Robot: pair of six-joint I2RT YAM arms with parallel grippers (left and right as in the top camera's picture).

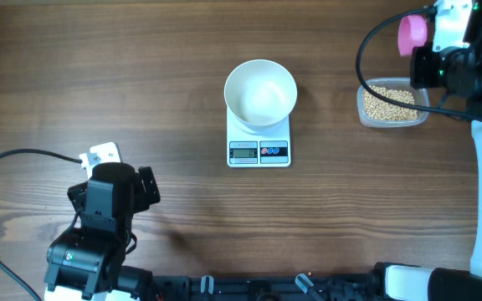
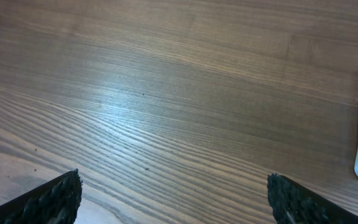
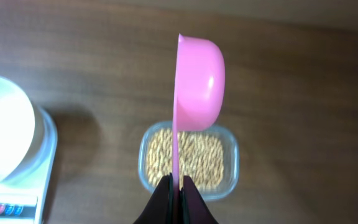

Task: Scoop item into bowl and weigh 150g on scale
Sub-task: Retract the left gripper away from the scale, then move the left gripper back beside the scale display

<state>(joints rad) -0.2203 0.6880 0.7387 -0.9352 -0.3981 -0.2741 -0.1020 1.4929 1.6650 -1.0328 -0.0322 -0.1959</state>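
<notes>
White bowl [image 1: 260, 94] sits on scale [image 1: 258, 151], mid-table. Beans [image 1: 389, 103] lie in clear tub [image 1: 363, 109], 3 o'clock of bowl. Right gripper [image 3: 178, 186] is clamped on pink scoop [image 3: 199, 87] handle, above tub. Left gripper [image 2: 174, 200], 8 o'clock of scale, has fingers wide apart over table [image 2: 166, 93].

A plain white, deep bowl [image 1: 260, 92] sits upright on the small white square scale [image 1: 259, 152], whose grey display and buttons show along the front edge. Well off to its right, tan soybeans [image 1: 390, 102] lie heaped in a clear plastic tub [image 1: 362, 104].
</notes>
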